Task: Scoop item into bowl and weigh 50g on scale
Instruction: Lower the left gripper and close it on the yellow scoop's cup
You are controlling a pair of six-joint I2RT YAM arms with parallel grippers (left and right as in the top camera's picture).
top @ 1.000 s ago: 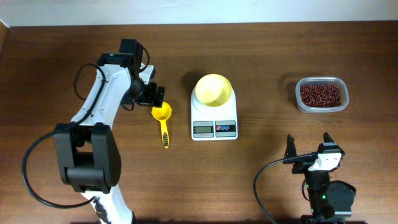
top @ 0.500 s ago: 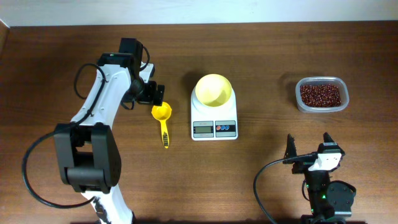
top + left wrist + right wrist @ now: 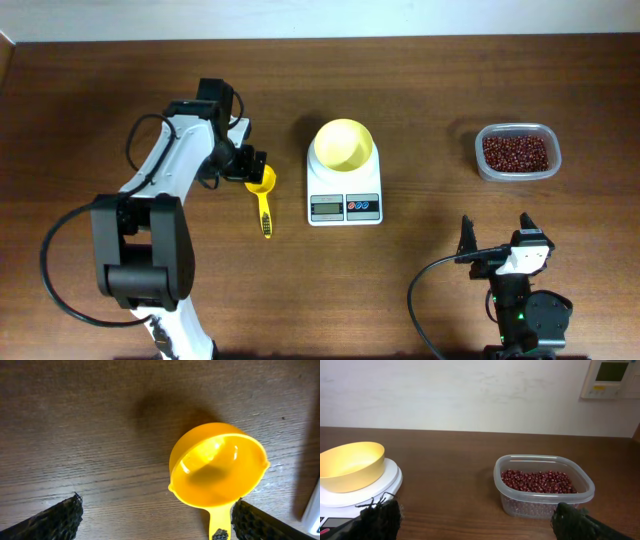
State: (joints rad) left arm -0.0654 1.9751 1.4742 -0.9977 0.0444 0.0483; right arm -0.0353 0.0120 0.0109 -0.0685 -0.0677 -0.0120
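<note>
The pale yellow bowl (image 3: 343,143) sits empty on the white scale (image 3: 344,193) at the table's middle; both show in the right wrist view, bowl (image 3: 350,466) on scale (image 3: 390,482). The reddish-brown beans (image 3: 515,152) fill a clear container (image 3: 487,165) at the right, also in the right wrist view (image 3: 537,481). A bright yellow scoop (image 3: 262,192) lies left of the scale. My left gripper (image 3: 243,165) is open right above the scoop's cup (image 3: 216,464), its fingers either side of the handle. My right gripper (image 3: 494,243) is open and empty near the front edge.
The wooden table's back edge meets a pale wall. A white wall panel (image 3: 611,377) hangs at the upper right in the right wrist view. The container's clear wall (image 3: 520,505) stands just ahead of my right fingers.
My left gripper has moved a little forward and down toward the scoop's cup. The scoop, bowl, scale and right arm have not moved.
</note>
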